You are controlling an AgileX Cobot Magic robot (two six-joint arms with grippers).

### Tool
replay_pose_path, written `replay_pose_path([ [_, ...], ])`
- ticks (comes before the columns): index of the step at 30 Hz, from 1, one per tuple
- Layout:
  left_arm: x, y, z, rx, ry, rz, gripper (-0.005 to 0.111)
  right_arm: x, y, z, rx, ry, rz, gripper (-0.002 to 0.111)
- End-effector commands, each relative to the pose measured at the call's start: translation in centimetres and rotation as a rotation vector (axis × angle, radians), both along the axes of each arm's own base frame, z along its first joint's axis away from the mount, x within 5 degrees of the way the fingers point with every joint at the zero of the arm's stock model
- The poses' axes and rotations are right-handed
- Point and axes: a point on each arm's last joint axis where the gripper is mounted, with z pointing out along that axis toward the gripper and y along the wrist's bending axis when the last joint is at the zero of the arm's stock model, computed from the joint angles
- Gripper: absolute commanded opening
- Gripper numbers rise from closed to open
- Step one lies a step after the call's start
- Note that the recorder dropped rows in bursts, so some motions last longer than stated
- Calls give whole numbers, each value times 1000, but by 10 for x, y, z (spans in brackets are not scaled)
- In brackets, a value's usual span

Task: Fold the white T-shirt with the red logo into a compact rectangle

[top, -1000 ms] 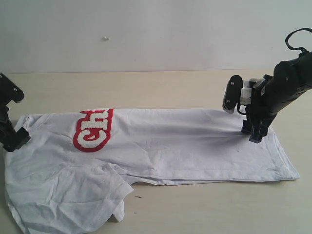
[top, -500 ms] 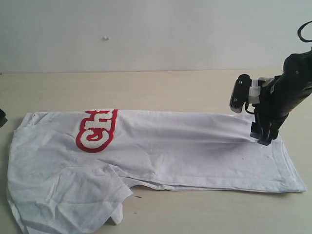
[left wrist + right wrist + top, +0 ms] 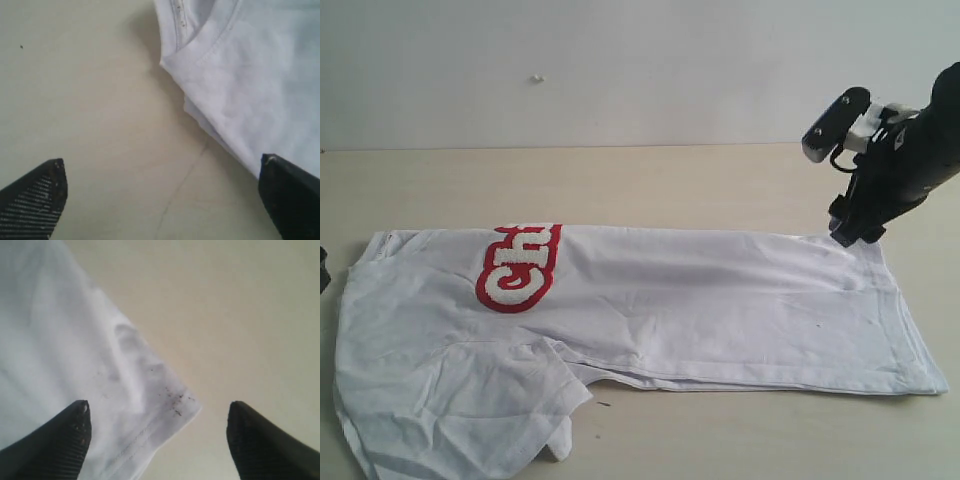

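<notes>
The white T-shirt (image 3: 700, 300) lies flat across the table, folded lengthwise, with a sleeve flap at the lower left. Part of the red logo (image 3: 518, 266) shows at its upper left, reading "Ch". My right gripper (image 3: 845, 232) hovers open just above the shirt's far right hem corner (image 3: 170, 400), holding nothing. My left gripper (image 3: 162, 200) is open over bare table beside the shirt's ribbed collar (image 3: 200, 50); in the exterior view only a sliver of it shows at the left edge (image 3: 323, 272).
The beige table (image 3: 650, 180) runs behind and in front of the shirt. A pale wall (image 3: 620, 60) stands at the back. Small dark specks mark the hem corner.
My right gripper rose and moved back to the right. My left arm withdrew off the left edge. The shirt settled flatter and shifted slightly right.
</notes>
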Motion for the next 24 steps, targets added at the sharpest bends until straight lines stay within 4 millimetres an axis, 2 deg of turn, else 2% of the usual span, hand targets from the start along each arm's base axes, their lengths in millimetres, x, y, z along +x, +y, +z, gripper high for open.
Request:
replay_pose_path([
  [1,-18,-12,15,-176,72,115,105,-8,-2,20,35,-21,-75,72],
  [7,-49,-41,22,-504,391,173,105,-17,1,34,95,-3,-119,72],
  [10,-61,-46,24,-560,529,185,105,-20,6,41,160,-8,-115,72],
  [13,-74,-47,16,-565,638,233,105,-23,14,40,240,31,-85,70],
  [20,-99,-47,-26,-572,637,352,105,-24,23,41,318,50,-29,70],
  [24,-100,-51,-37,-651,564,438,105,-24,24,41,326,51,-32,70],
])
